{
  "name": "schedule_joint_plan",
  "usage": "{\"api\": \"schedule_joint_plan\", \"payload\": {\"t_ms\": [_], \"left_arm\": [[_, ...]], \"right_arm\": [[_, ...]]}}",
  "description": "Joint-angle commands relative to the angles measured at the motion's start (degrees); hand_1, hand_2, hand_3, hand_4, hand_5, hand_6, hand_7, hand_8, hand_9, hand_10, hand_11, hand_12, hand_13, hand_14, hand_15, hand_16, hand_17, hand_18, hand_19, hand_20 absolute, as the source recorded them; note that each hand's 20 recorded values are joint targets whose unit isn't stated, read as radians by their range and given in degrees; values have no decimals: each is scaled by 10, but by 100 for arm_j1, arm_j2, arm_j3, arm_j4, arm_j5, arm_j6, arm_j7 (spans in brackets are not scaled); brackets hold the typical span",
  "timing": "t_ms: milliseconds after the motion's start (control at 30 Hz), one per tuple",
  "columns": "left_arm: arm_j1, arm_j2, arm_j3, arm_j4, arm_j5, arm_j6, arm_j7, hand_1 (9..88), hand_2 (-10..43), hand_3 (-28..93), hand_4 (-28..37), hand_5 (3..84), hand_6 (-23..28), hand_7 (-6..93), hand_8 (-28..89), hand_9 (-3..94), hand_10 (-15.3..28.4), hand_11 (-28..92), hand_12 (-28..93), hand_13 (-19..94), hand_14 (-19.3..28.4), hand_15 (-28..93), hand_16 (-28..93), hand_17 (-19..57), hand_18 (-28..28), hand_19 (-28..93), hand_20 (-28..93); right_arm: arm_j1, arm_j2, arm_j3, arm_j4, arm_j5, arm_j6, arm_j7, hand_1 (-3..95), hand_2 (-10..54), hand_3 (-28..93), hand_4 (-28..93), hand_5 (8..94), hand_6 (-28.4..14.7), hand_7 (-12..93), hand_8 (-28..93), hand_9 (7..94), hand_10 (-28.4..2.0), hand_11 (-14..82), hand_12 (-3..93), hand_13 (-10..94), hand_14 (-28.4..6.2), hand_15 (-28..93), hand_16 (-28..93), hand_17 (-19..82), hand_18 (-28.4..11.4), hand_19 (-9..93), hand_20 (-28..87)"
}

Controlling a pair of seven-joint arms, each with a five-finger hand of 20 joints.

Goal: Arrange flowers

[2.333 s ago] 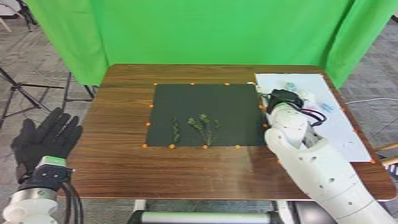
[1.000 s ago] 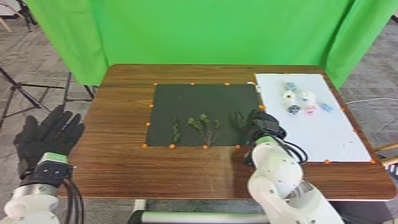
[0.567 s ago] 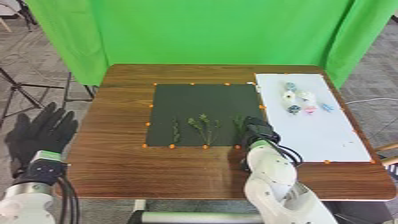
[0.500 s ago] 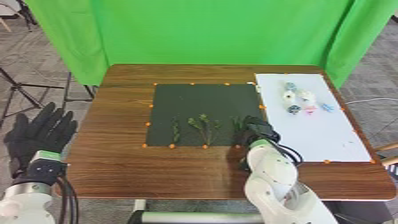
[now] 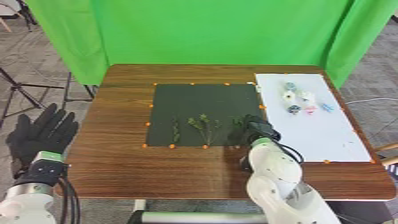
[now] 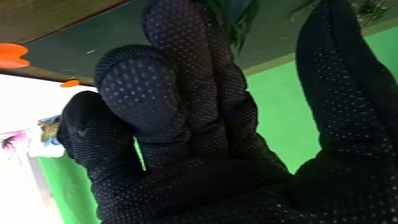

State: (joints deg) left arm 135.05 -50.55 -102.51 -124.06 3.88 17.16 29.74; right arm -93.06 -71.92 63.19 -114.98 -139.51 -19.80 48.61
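We see a leafy green sprig on a square black mat. Our black-gloved right hand (fingers loose) is near.

White arms, black gloved hands

Left arm and right arm: glossy white shells, rounded, smooth segments. Left hand and right hand: black fabric gloves. Right wrist view: glove fabric has rows of tiny pale dots, rounded fingertips, finely textured weave. Left wrist: pale green-and-white patch, black cuff, silver-grey collar below. Black cables beside left forearm; thin black cable looping off right wrist, green patch there too.
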Motion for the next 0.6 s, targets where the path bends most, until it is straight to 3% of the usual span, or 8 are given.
{"api": "schedule_joint_plan", "payload": {"t_ms": [33, 300, 433, 600], "left_arm": [[36, -43, 23, -8, 57, 16, -58, 264, 173, 729, -283, 412, 67, 196, -118, 365, 138, 246, 97, 267, 142, 407, -108, -34, 115, 358, 78], [91, -26, 8, -26, 24, 12, 23, 263, 173, 730, -283, 412, 66, 196, -118, 364, 138, 247, 97, 267, 141, 408, -109, -34, 115, 356, 77], [109, -30, 21, -45, 1, 3, 65, 264, 173, 728, -283, 413, 67, 197, -118, 365, 139, 246, 96, 267, 141, 408, -109, -34, 115, 356, 78], [144, -42, -1, -60, 5, -13, 93, 264, 173, 728, -283, 412, 67, 197, -118, 365, 138, 247, 97, 267, 141, 407, -109, -34, 115, 356, 78]], "right_arm": [[-57, 82, 110, 43, -196, -8, 84, 290, -95, 695, -165, 679, -81, 337, -83, 802, -174, 343, 284, 813, -97, 598, 314, 520, -238, 932, 455], [-69, 187, 259, -53, -284, 198, 88, 277, -90, 685, -167, 678, -91, 243, -63, 795, -177, 337, 280, 809, -101, 595, 311, 516, -240, 932, 454], [-210, 429, 437, 64, -552, 1305, -360, 274, -85, 683, -167, 677, -90, 232, -55, 790, -176, 335, 279, 807, -101, 595, 311, 514, -240, 932, 456], [-288, 728, 885, 217, -467, 1962, -1037, 303, -78, 731, -173, 657, -78, 241, -66, 748, -173, 280, 242, 767, -99, 594, 307, 477, -228, 932, 459]]}}
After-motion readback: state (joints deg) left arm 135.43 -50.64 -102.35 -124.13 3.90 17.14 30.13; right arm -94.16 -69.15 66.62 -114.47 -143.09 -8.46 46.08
